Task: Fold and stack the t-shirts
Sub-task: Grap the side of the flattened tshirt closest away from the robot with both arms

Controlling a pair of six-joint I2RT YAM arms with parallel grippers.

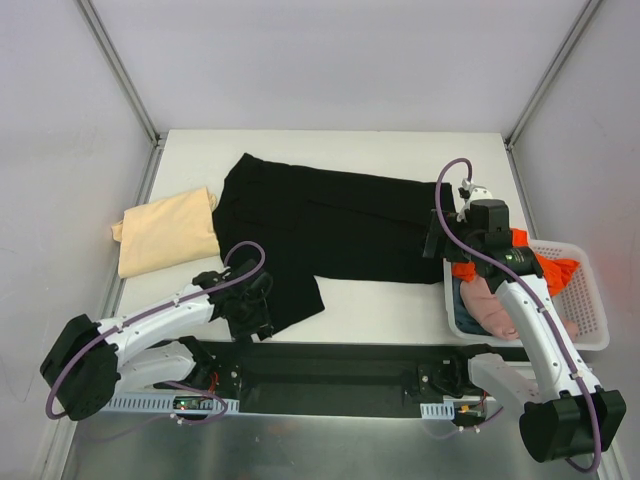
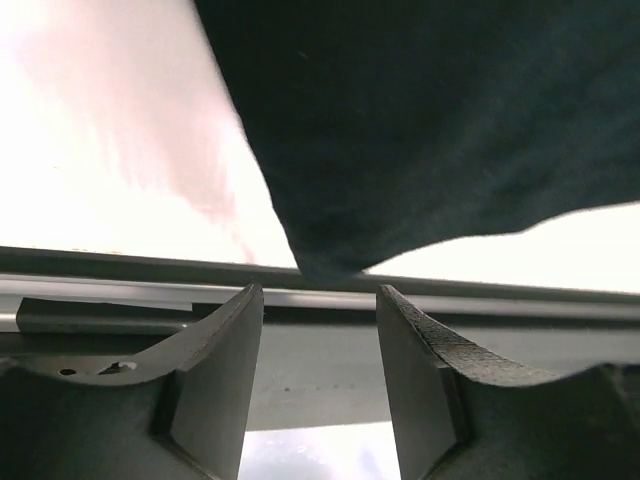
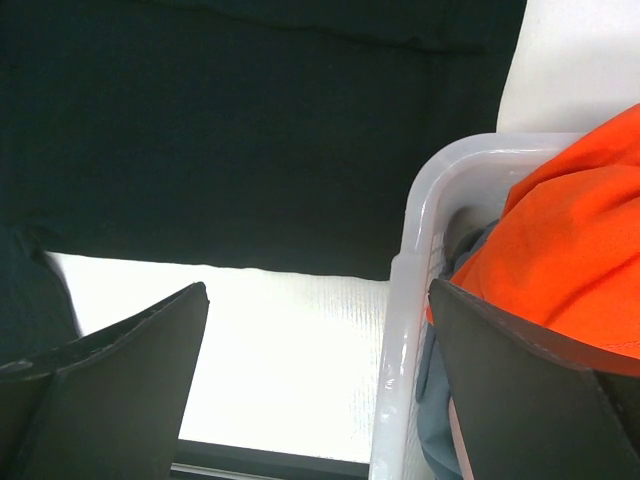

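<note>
A large black t-shirt (image 1: 320,220) lies spread across the middle of the table, one corner reaching the near edge. A folded pale tan shirt (image 1: 165,232) lies at the left. Orange (image 1: 545,270) and pink (image 1: 495,305) shirts fill the white basket (image 1: 595,320) at the right. My left gripper (image 1: 255,310) is open and empty at the black shirt's near corner (image 2: 330,255), just short of it. My right gripper (image 1: 440,235) is open and empty above the shirt's right edge (image 3: 250,140), next to the basket rim (image 3: 400,300), with the orange shirt (image 3: 560,260) beside it.
A black rail (image 1: 330,365) runs along the table's near edge between the arm bases. Metal frame posts (image 1: 120,70) stand at the back corners. The basket sits at the table's right edge.
</note>
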